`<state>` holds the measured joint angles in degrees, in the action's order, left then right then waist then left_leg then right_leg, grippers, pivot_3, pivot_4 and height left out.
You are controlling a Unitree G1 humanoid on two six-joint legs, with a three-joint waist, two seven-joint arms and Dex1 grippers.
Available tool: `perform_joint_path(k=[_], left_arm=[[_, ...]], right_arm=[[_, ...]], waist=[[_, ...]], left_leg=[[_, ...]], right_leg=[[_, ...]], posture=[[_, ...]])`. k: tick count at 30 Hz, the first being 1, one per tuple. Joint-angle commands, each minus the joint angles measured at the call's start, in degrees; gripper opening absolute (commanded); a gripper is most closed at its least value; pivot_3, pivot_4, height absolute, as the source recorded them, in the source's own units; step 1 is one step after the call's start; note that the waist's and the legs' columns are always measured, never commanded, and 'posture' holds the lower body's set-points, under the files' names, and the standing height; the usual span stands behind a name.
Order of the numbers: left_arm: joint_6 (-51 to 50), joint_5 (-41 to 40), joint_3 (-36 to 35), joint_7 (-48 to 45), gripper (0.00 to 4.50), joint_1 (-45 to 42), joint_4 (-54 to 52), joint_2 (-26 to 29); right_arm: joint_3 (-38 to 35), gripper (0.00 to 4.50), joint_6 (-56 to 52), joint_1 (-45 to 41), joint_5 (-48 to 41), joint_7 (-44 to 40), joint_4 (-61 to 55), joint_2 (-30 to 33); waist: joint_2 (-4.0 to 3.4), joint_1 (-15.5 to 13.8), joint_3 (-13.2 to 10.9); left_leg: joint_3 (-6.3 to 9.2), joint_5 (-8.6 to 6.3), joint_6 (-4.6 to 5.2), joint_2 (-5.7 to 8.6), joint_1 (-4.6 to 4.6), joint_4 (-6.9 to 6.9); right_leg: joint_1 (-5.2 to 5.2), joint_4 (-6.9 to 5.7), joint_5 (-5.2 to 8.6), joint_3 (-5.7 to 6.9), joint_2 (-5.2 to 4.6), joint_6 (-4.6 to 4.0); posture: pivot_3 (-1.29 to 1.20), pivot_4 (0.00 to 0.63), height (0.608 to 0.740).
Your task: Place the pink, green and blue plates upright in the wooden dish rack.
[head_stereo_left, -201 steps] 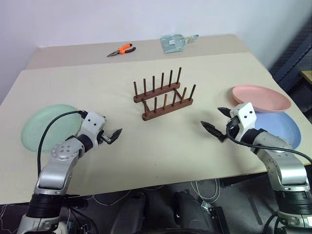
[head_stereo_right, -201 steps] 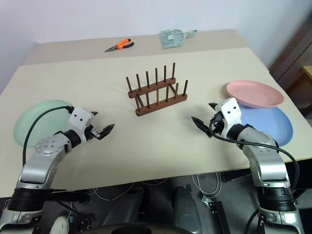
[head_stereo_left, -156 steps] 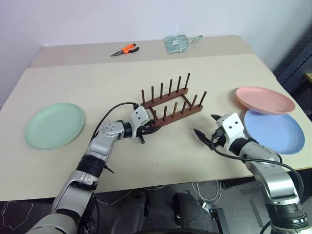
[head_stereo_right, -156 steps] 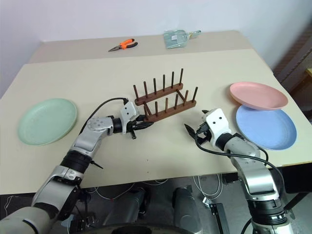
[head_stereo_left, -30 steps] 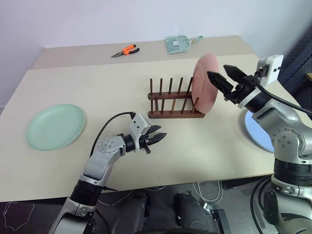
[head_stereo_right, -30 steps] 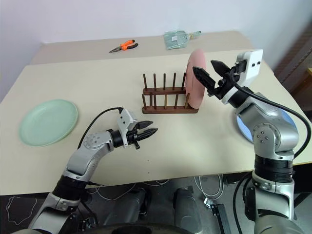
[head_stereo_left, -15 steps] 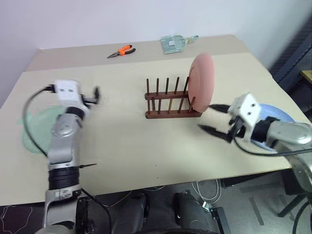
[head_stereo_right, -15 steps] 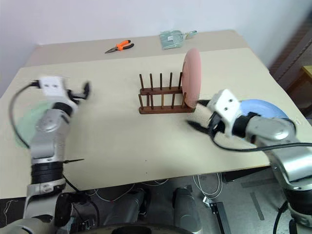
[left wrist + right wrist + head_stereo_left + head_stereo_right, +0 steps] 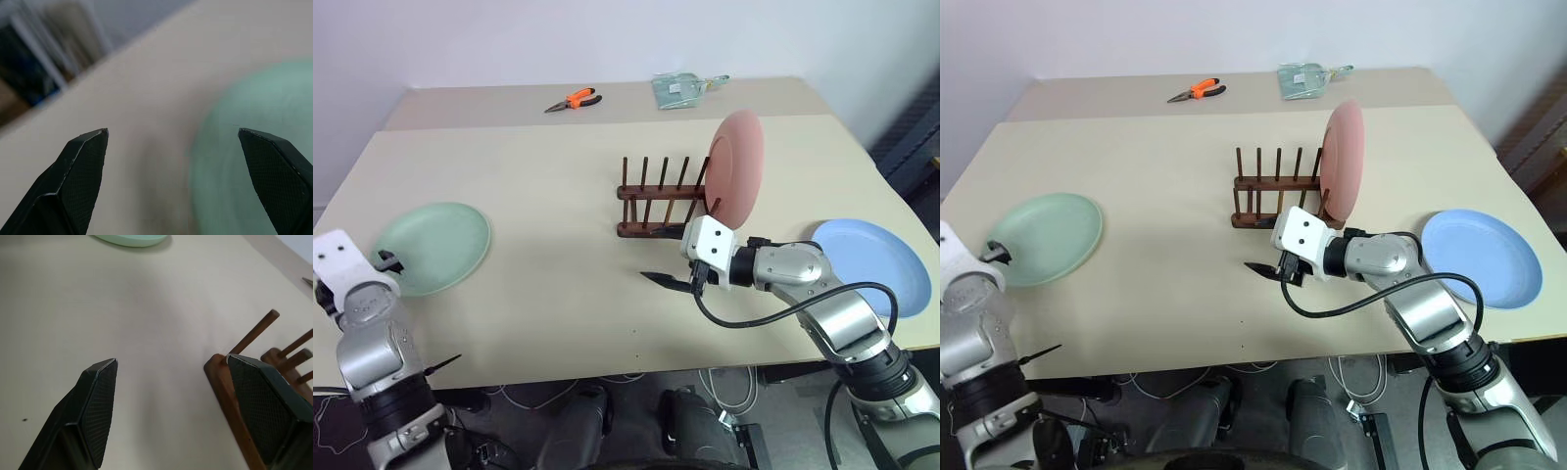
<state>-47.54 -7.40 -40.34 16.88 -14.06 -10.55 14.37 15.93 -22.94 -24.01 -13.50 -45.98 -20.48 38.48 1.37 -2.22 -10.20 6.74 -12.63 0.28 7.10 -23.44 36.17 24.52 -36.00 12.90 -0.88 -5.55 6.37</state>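
Compared with a second ago, we see the left gripper (image 9: 171,142) has swung out to the far left edge, beside the green plate (image 9: 433,246). Its fingers stand wide apart with nothing between them; a second ago they were about as wide. The green plate lies flat on the beige table (image 9: 538,186), in the same place as before.

The right gripper (image 9: 668,268) has moved left from beside the pink plate (image 9: 737,171) to just in front of the near left corner of the wooden dish rack (image 9: 658,195), low over the table. Its fingers are spread wide and empty. The pink plate stands upright at the rack's right end, as it did a second ago. The blue plate (image 9: 871,265) lies flat near the right edge, now fully uncovered by the arm.

At the far edge lie orange-handled pliers (image 9: 574,99) and a clear dustpan (image 9: 679,88).

The left wrist view shows the green plate's rim between and beyond the open fingers. The right wrist view shows one fingertip (image 9: 259,391) overlapping the rack's base bar and end peg; whether they touch we cannot tell.
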Motion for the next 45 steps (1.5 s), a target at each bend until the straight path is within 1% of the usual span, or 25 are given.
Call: perform_joint_path(k=[1,3,4,5,6,8,11,14,16,18,22,24,26,29,32,33,35,39,41,42,45], left_arm=[[-3.52,-4.72,-4.88,0.97,3.49,-1.14,-3.22,-3.1],[-3.83,-7.2,-6.44,0.63,2.57,-2.33,-3.2,-4.22],[-3.93,-8.17,-7.0,0.53,1.99,-2.93,-3.01,-4.37],[-4.06,-9.23,-7.64,0.51,1.55,-3.58,-2.72,-4.51],[-3.96,-9.87,-7.95,0.61,0.97,-3.98,-2.41,-4.47],[-3.68,-10.44,-7.68,0.41,0.04,-4.29,-1.86,-3.96],[-1.65,-13.37,-7.11,-1.56,0.04,-6.06,-1.34,-4.0],[2.57,-15.02,-4.42,-4.3,0.0,-7.93,-2.45,-3.66],[6.66,-14.42,-0.33,-6.77,0.0,-10.66,-3.79,-2.28],[9.54,-13.24,5.33,-9.67,0.0,-13.9,-5.16,-0.39],[11.38,-12.05,15.21,-12.89,0.0,-20.18,-6.64,1.15],[11.56,-11.75,20.07,-14.04,0.0,-23.33,-7.41,0.77],[11.26,-10.96,24.74,-14.35,0.0,-26.3,-7.73,-0.26],[10.41,-10.61,29.36,-14.52,0.0,-28.64,-8.11,-2.38],[10.77,-10.23,33.59,-15.51,0.0,-29.36,-8.77,-4.35],[10.72,-10.23,34.16,-15.54,0.0,-29.37,-8.97,-4.89],[10.12,-11.01,34.28,-15.27,0.0,-29.28,-9.05,-6.28],[9.87,-10.81,34.87,-16.09,0.0,-28.66,-9.47,-6.51],[10.34,-12.1,33.79,-16.67,0.0,-28.61,-9.24,-7.02],[10.95,-12.69,33.28,-17.03,0.0,-28.61,-9.23,-7.3],[11.63,-13.25,31.66,-16.39,1.02,-29.16,-9.02,-8.21]], right_arm=[[-0.53,3.63,2.47,-1.51,1.56,-0.48,0.64,-1.35],[-0.71,3.63,2.95,-1.61,2.37,-0.27,0.97,-2.17],[-0.82,3.63,3.07,-1.61,2.66,-0.12,1.04,-2.56],[-0.95,3.63,3.18,-1.53,2.98,0.1,1.0,-2.87],[-1.04,3.63,3.25,-1.48,3.25,0.26,0.99,-3.12],[-1.32,3.63,3.02,-1.31,3.59,0.3,0.8,-3.44],[-1.92,3.63,1.77,-1.37,3.23,0.05,0.41,-3.62],[-2.26,4.48,1.11,-2.02,3.77,0.4,0.48,-3.69],[-2.22,4.48,2.54,-3.1,5.54,1.42,0.58,-3.92],[-1.64,4.48,5.34,-4.87,8.49,3.13,1.13,-4.63],[-0.07,4.48,9.87,-8.54,12.79,4.48,2.83,-6.25],[0.72,4.48,12.05,-10.74,15.63,5.93,4.32,-7.55],[2.1,4.48,15.32,-13.79,20.54,8.76,7.2,-8.8],[3.44,4.48,19.34,-17.03,27.24,13.3,11.69,-10.04],[5.14,4.48,22.8,-17.9,32.1,15.07,15.2,-10.09],[5.49,4.24,23.53,-17.81,33.1,15.21,15.84,-10.12],[5.83,3.58,24.76,-17.77,34.86,15.62,16.9,-10.12],[5.1,1.55,25.12,-17.58,36.97,16.73,17.96,-10.6],[4.88,0.46,25.54,-17.41,37.79,17.23,18.31,-10.69],[4.81,0.04,25.81,-17.35,38.14,17.52,18.45,-10.78],[4.72,0.0,26.87,-17.18,39.18,18.48,18.85,-11.19]], waist=[[0.01,0.01,0.0],[0.01,0.04,0.0],[0.01,0.04,0.01],[0.02,0.05,0.01],[0.02,0.06,0.01],[0.0,0.05,0.02],[0.0,0.05,0.02],[0.07,-0.25,0.01],[0.12,-0.18,-0.02],[0.22,-0.1,-0.07],[0.24,0.15,-0.08],[0.24,0.33,-0.08],[0.24,0.55,-0.08],[0.24,0.87,-0.08],[0.24,1.5,-0.08],[0.23,1.54,-0.08],[0.23,1.72,-0.09],[0.22,2.05,-0.09],[0.22,2.07,-0.1],[0.22,2.02,-0.1],[0.22,1.8,-0.09]], left_leg=[[0.0,0.0,-0.01,-0.01,0.0,0.0],[-0.01,0.0,-0.03,-0.01,0.01,0.0],[0.0,0.0,-0.04,-0.01,0.01,0.01],[0.0,0.0,-0.04,-0.01,0.01,0.01],[-0.01,0.0,-0.04,-0.01,0.01,0.0],[-0.01,0.0,-0.05,-0.01,0.01,0.0],[-0.02,0.0,-0.06,-0.01,0.02,0.0],[0.03,0.0,-0.07,-0.01,0.02,0.03],[0.02,0.0,-0.07,0.0,0.01,0.06],[0.02,0.0,-0.07,0.0,0.0,0.05],[-0.02,0.03,-0.12,0.0,0.0,-0.01],[-0.08,0.06,-0.2,0.0,0.01,-0.02],[-0.09,0.2,-0.38,0.0,0.01,-0.03],[-0.08,0.24,-0.34,0.0,0.01,-0.04],[-0.07,0.27,-0.35,0.0,0.01,-0.06],[-0.07,0.29,-0.35,0.0,0.01,-0.07],[-0.07,0.3,-0.35,0.0,0.01,-0.07],[-0.07,0.32,-0.37,-0.03,0.01,-0.1],[-0.07,0.33,-0.38,-0.03,0.01,-0.1],[-0.07,0.33,-0.38,-0.03,0.01,-0.1],[-0.08,0.33,-0.38,-0.03,0.01,-0.08]], right_leg=[[0.01,0.0,0.0,0.0,0.01,0.0],[0.02,-0.03,0.0,-0.01,0.0,0.0],[0.01,-0.04,0.0,0.0,0.01,0.0],[0.01,-0.04,0.0,0.0,0.01,0.0],[0.01,-0.03,0.0,0.0,0.01,0.0],[0.02,-0.04,0.0,-0.01,0.01,0.0],[0.01,-0.03,0.0,-0.01,0.02,0.0],[-0.03,-0.03,0.0,0.04,0.02,0.0],[-0.05,-0.02,0.0,0.04,0.0,0.0],[-0.04,-0.02,-0.01,0.03,0.01,-0.01],[-0.01,0.01,-0.02,0.02,0.04,-0.02],[0.02,0.0,-0.02,-0.02,0.08,-0.01],[0.05,-0.02,-0.03,-0.04,0.1,-0.01],[0.07,-0.05,-0.03,-0.04,0.12,-0.01],[0.06,-0.05,-0.03,-0.04,0.13,-0.01],[0.07,-0.05,-0.03,-0.04,0.14,-0.01],[0.09,-0.06,-0.03,-0.05,0.15,-0.01],[0.15,-0.12,-0.03,-0.11,0.21,-0.02],[0.15,-0.13,-0.03,-0.12,0.22,-0.02],[0.15,-0.13,-0.03,-0.12,0.22,-0.02],[0.14,-0.11,-0.03,-0.12,0.21,-0.02]], posture=[[0.0,0.15,0.72],[0.0,0.15,0.72],[0.0,0.15,0.72],[0.0,0.15,0.72],[0.0,0.15,0.72],[0.0,0.15,0.72],[0.0,0.15,0.72],[0.0,0.15,0.72],[0.0,0.15,0.72],[0.0,0.15,0.72],[0.0,0.15,0.72],[0.0,0.15,0.72],[0.0,0.15,0.72],[0.0,0.15,0.72],[0.0,0.15,0.72],[0.0,0.15,0.72],[0.0,0.15,0.72],[0.0,0.15,0.72],[0.0,0.15,0.72],[0.0,0.15,0.72],[0.0,0.15,0.72]])
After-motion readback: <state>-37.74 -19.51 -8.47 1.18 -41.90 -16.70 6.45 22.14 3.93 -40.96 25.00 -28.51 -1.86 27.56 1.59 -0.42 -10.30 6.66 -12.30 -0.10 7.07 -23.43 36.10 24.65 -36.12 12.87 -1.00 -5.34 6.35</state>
